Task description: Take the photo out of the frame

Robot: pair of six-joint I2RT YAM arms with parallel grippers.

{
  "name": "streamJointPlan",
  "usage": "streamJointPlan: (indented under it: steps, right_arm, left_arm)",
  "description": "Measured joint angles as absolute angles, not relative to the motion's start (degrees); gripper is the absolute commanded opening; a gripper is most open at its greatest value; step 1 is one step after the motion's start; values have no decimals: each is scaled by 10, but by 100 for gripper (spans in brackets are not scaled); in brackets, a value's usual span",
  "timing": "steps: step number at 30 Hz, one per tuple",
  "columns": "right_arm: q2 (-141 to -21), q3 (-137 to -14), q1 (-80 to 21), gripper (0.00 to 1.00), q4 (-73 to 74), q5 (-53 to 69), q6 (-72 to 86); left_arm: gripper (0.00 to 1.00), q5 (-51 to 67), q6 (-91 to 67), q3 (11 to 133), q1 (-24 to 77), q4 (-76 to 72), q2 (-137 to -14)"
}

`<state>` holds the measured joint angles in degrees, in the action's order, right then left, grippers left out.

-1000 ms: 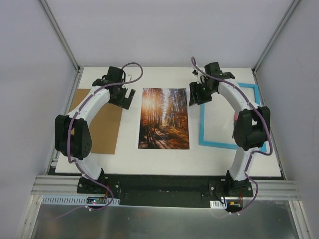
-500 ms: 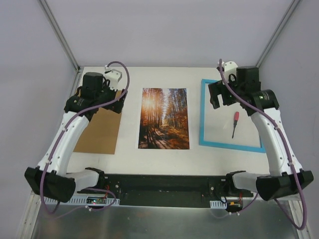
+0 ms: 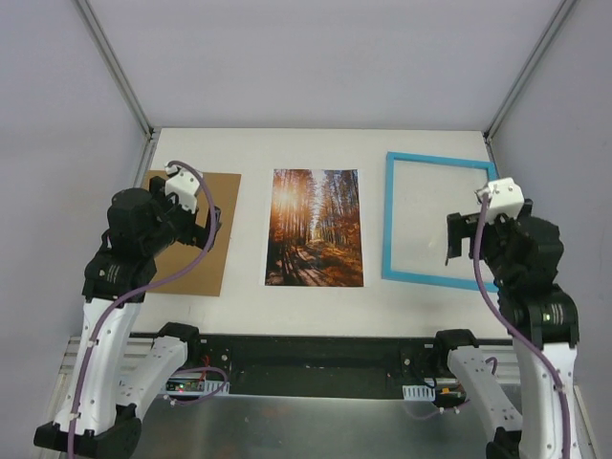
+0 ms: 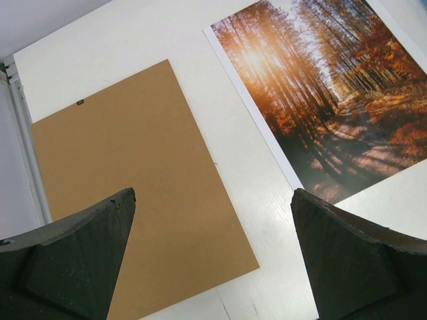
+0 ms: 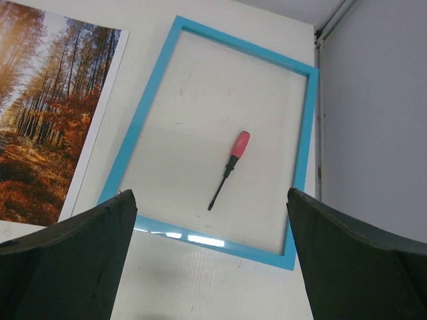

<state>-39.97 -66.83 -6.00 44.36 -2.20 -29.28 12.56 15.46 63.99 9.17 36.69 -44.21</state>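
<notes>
The photo (image 3: 316,228), an autumn forest print, lies flat in the middle of the table, outside the frame; it also shows in the left wrist view (image 4: 327,100) and the right wrist view (image 5: 47,120). To its right lies the turquoise frame (image 3: 390,220) (image 5: 140,113), with bare table showing through it. My left gripper (image 3: 208,225) (image 4: 213,193) hangs open, high over the brown backing board (image 3: 206,263) (image 4: 133,200). High above the frame's near right part, my right gripper (image 3: 457,239) (image 5: 210,194) is open too. Neither gripper holds anything.
A red-handled screwdriver (image 5: 229,170) lies on the table inside the frame; my right arm hides it in the top view. Grey walls close in the table on the left, far and right sides. Metal rails run along the near edge.
Both arms have pulled back from the far side toward the near edge and risen. The right jaws have spread wider. Photo, frame and board have not moved.
</notes>
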Motion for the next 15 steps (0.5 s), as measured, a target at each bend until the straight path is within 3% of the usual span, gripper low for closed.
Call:
streamJointPlan:
  steps: [7,15]
  right_arm:
    - [-220,-566,-59,96,380,-34,-292]
    - [-154,-492,-59,96,336,-83,-262]
  left_arm:
    - [99,133,173,557,84,359,-326]
    - [99,126,167,526,80,349,-265]
